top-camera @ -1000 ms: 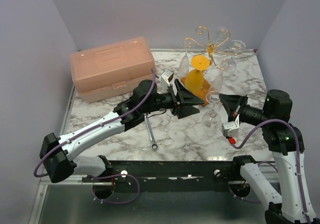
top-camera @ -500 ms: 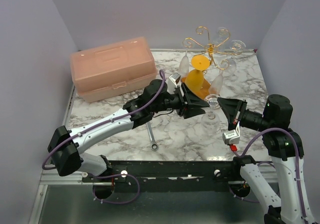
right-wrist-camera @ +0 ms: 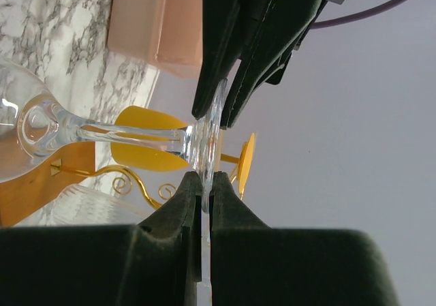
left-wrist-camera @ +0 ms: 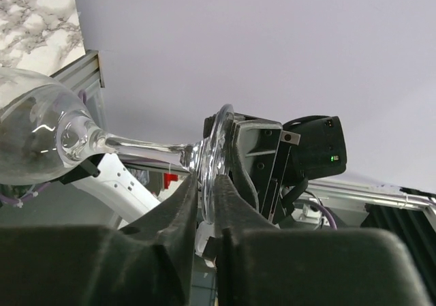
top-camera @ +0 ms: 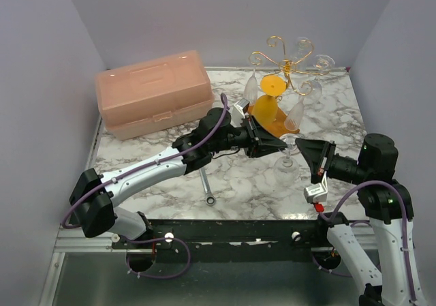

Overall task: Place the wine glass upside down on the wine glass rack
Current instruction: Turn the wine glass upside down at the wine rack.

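Note:
A clear wine glass [top-camera: 287, 164] hangs bowl down above the marble table, its flat foot [top-camera: 289, 140] on top. My right gripper [top-camera: 304, 146] is shut on the foot's rim from the right. My left gripper [top-camera: 275, 142] is shut on the same foot from the left. In the left wrist view the foot [left-wrist-camera: 214, 153] sits between my gripper [left-wrist-camera: 206, 191] jaws. In the right wrist view my gripper [right-wrist-camera: 206, 183] pinches the foot [right-wrist-camera: 208, 132]. The gold wine glass rack [top-camera: 289, 65] stands just behind on its orange base [top-camera: 270, 113].
Other glasses [top-camera: 295, 114] hang bowl down on the rack. A pink toolbox [top-camera: 153, 91] sits at the back left. A wrench [top-camera: 206, 183] lies on the marble near the front. Grey walls close in the back and sides.
My left gripper has reached right to the glass's foot and narrowed its jaws onto the rim. The right gripper has kept its hold and shifted slightly.

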Robot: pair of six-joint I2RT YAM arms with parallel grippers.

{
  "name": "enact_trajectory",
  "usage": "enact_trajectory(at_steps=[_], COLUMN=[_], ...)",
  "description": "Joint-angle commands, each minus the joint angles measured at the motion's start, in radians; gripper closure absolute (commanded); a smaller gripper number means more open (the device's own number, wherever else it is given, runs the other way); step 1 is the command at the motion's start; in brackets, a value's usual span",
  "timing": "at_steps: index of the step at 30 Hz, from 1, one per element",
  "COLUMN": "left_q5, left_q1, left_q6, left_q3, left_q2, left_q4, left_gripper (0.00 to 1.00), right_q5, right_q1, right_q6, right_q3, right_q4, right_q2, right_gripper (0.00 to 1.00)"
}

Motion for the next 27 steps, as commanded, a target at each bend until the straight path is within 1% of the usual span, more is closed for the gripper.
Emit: enact_trajectory(at_steps=[1,5,7,9,10,11,12,15,16,18,20,21,23,24,26,27], left_q5=[-0.015,-0.022,-0.016,-0.020,-0.022,-0.021,-0.022,-0.028,-0.032,-0.041,-0.048,-0.049,-0.057,-0.058,-0.056,-0.052], left_q1=[-0.003,0.002,0.005,0.008,0.010,0.014,0.018,0.031,0.036,0.047,0.060,0.069,0.090,0.105,0.139,0.163], left_q6=[-0.023,-0.026,-0.039,-0.050,-0.056,-0.061,-0.063,-0.057,-0.054,-0.050,-0.045,-0.041,-0.025,-0.015,0.003,0.012], left_q3=[-0.001,-0.030,-0.052,-0.084,-0.100,-0.116,-0.130,-0.161,-0.171,-0.196,-0.221,-0.232,-0.256,-0.267,-0.284,-0.291], left_q2=[-0.007,-0.021,-0.028,-0.039,-0.047,-0.054,-0.064,-0.099,-0.112,-0.139,-0.165,-0.178,-0.212,-0.230,-0.263,-0.279], left_q4=[0.069,0.108,0.148,0.194,0.212,0.227,0.237,0.240,0.235,0.229,0.220,0.209,0.183,0.161,0.124,0.107], left_gripper=[0.92,1.00,1.00,1.00,1.00,1.00,1.00,1.00,1.00,1.00,1.00,1.00,1.00,1.00,1.00,1.00], right_q5=[-0.073,-0.090,-0.098,-0.105,-0.106,-0.108,-0.112,-0.119,-0.119,-0.124,-0.125,-0.123,-0.114,-0.108,-0.084,-0.079], right_q1=[0.002,0.002,0.002,0.002,0.002,0.001,0.002,0.002,0.002,0.002,0.002,0.001,0.002,0.002,0.002,0.002], right_q6=[-0.033,-0.037,-0.053,-0.058,-0.058,-0.055,-0.054,-0.050,-0.050,-0.050,-0.052,-0.053,-0.055,-0.046,0.004,0.069], right_q3=[-0.009,-0.007,-0.011,-0.014,-0.015,-0.014,-0.013,-0.012,-0.012,-0.013,-0.013,-0.013,-0.013,-0.010,0.005,0.022], right_q4=[0.009,-0.011,-0.024,-0.031,-0.035,-0.039,-0.045,-0.056,-0.059,-0.065,-0.074,-0.080,-0.098,-0.105,-0.116,-0.114], right_q2=[-0.025,-0.033,-0.039,-0.043,-0.045,-0.044,-0.046,-0.049,-0.050,-0.051,-0.052,-0.055,-0.060,-0.063,-0.060,-0.051], right_gripper=[1.00,1.00,1.00,0.95,0.87,0.82,0.75,0.63,0.61,0.48,0.33,0.22,0.04,0.00,0.00,0.00])
